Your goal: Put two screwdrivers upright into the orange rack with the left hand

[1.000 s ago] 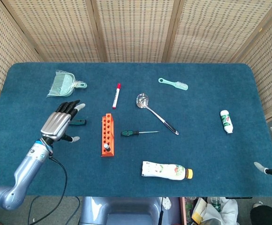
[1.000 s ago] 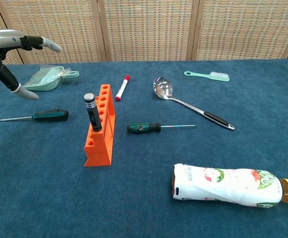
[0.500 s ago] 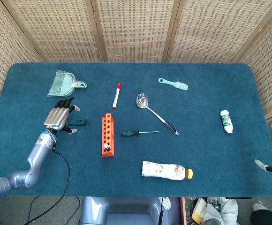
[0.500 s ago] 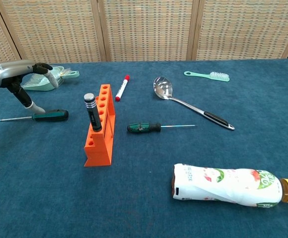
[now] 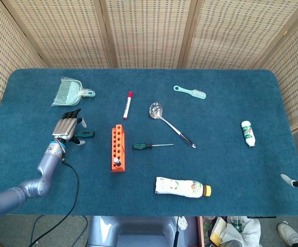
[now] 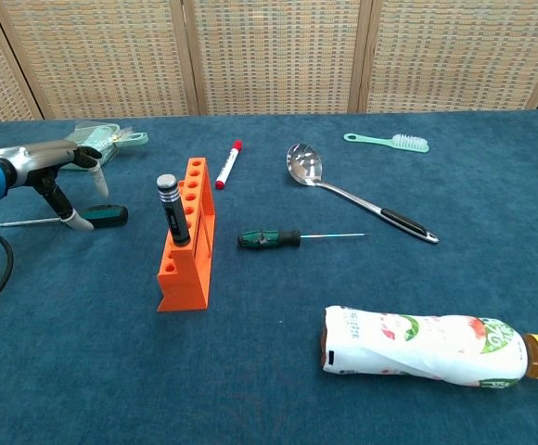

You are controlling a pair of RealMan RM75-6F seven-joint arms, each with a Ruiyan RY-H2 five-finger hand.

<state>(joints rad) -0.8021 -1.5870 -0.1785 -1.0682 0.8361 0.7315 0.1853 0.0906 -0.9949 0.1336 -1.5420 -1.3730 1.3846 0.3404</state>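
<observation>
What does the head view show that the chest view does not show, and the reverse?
Only the head view shows the right hand at the table's right edge and the whole small white bottle. Only the chest view shows from the side the black-handled tool standing upright in the orange rack. Both show the left hand at the green-handled screwdriver and a second screwdriver lying beside the rack.
</observation>
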